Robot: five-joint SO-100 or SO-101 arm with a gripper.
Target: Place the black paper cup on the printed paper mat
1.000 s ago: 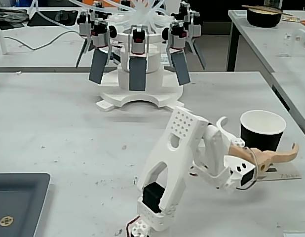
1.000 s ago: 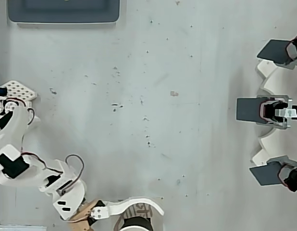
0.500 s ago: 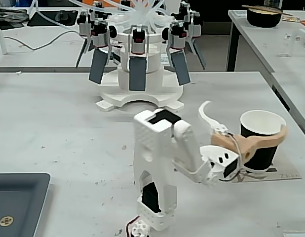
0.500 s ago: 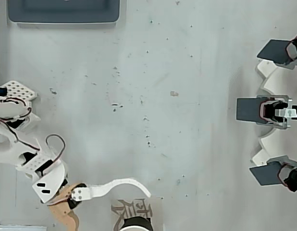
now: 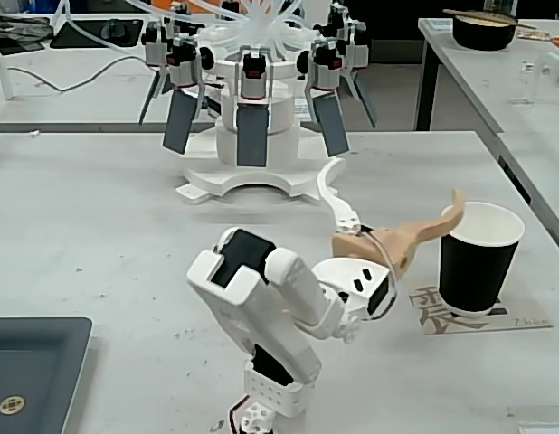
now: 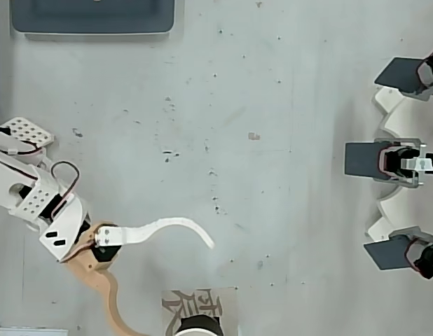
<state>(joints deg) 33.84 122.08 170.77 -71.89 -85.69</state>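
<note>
The black paper cup [image 5: 478, 262] stands upright on the printed paper mat [image 5: 524, 319] at the right of the fixed view, its white inside showing. In the overhead view only the cup's rim [image 6: 197, 327] and part of its black side show at the bottom edge, on the mat [image 6: 180, 302] with its black character. My gripper [image 5: 393, 185] is open and empty, to the left of the cup and apart from it. Its white finger curves away from the cup; its beige finger ends near the cup's rim. Seen from overhead, the gripper [image 6: 174, 290] spreads wide beside the mat.
A white multi-arm fixture [image 5: 252, 117] with grey paddles stands at the back, at the right edge [image 6: 406, 161] in the overhead view. A dark grey tray [image 5: 31, 371] lies front left, top left [image 6: 94, 17] overhead. A dark bowl [image 5: 483, 29] sits on another table.
The open gripper has drawn back from around the cup toward the left and lifted as the arm folded back. The cup stays upright on the mat.
</note>
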